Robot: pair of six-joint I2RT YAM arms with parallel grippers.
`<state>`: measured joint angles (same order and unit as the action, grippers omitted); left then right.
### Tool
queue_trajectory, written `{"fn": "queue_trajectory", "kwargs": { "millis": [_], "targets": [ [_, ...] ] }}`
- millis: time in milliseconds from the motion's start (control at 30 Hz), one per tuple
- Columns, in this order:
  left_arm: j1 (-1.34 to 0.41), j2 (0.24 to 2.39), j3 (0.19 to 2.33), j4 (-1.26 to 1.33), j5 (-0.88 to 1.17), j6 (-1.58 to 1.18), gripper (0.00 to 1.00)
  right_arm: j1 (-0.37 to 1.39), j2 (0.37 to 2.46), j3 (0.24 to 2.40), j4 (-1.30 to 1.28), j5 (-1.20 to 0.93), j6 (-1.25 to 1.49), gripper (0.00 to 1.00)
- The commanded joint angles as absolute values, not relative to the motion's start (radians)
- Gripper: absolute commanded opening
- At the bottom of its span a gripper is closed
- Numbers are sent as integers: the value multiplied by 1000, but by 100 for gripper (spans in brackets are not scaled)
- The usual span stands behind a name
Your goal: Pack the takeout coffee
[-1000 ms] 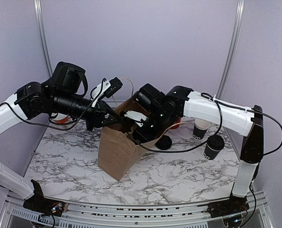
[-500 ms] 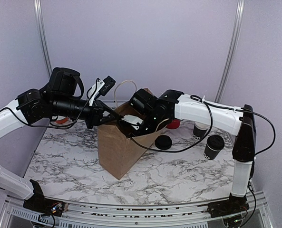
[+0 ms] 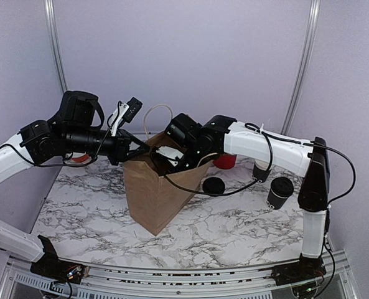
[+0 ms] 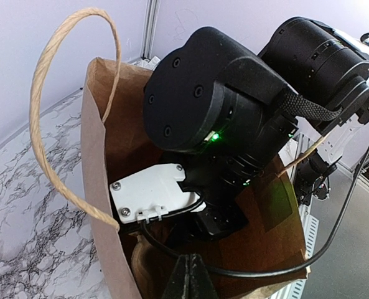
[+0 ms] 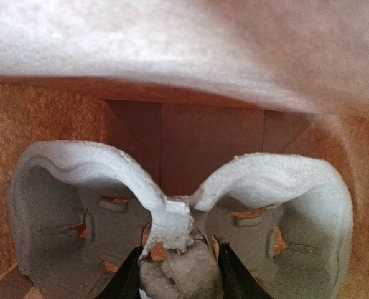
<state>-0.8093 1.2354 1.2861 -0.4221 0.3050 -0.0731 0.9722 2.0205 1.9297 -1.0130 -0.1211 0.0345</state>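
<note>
- The coffee cup [image 3: 262, 172] stands upright on the table [image 3: 234, 230] at the far right. It is outside the bag [image 3: 150, 199], close to a lidded cup [image 3: 279, 192], and nothing is touching it.
- It's thin paper with an open top and no lid. I judge it light, easy to crush and likely to spill if tipped, so a gentle squeeze on the side wall below the rim looks best.
- The right gripper [image 5: 179, 274] sits inside the bag, fingers clamped on the centre post of the cup tray [image 5: 78, 205].
- The left gripper [image 4: 187, 274] has its fingers pressed together at the bag's rim. Whether paper sits between them, I cannot tell.
- Whether the cup holds liquid can't be seen. A cable crosses its side, and from above the right arm blocks the bag's mouth.
</note>
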Motion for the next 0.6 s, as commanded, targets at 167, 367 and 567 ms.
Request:
{"fn": "queue_trajectory", "kwargs": {
  "millis": [167, 367, 567],
  "targets": [
    [-794, 1207, 1260, -400, 308, -87, 0, 969, 2046, 1977, -1020, -113, 57, 38],
    [-789, 1206, 1257, -396, 314, -87, 0, 971, 2049, 1986, -1030, -109, 58, 42],
    [-786, 1210, 1253, -391, 314, -91, 0, 971, 2046, 1999, -1042, -105, 57, 52]
  ]
}}
